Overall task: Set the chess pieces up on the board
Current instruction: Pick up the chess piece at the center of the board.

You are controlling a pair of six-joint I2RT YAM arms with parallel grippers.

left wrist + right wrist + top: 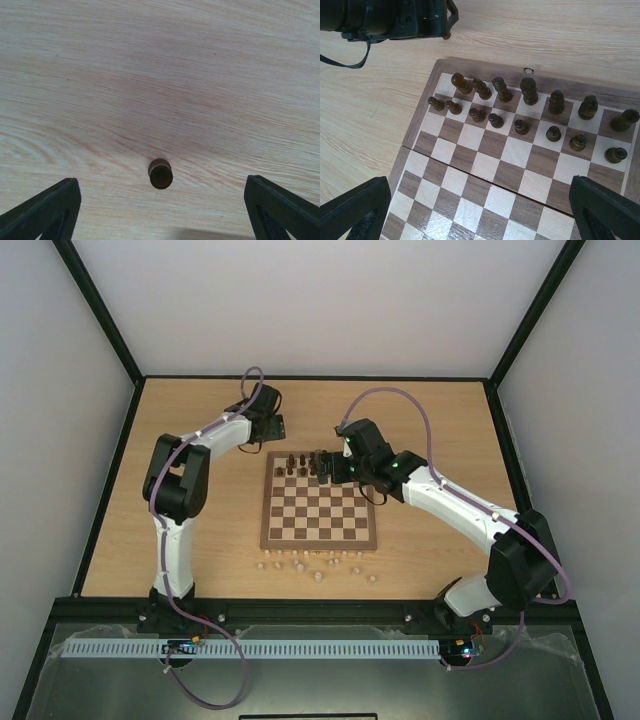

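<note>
The board [320,522] lies mid-table; its dark brown chess pieces [300,466] stand in two rows at its far edge, also in the right wrist view [529,92]. A single dark brown piece [160,174] stands on the bare table, between and just ahead of my open left gripper [160,220], untouched. In the top view the left gripper [272,428] hovers off the board's far left corner. My right gripper [332,468] is open and empty above the board's [490,170] far half, its fingers [355,210] wide apart.
Several pale beige pieces [318,566] lie scattered on the table just in front of the board's near edge. The left gripper's black body [395,20] shows at the top left of the right wrist view, close to the board's corner.
</note>
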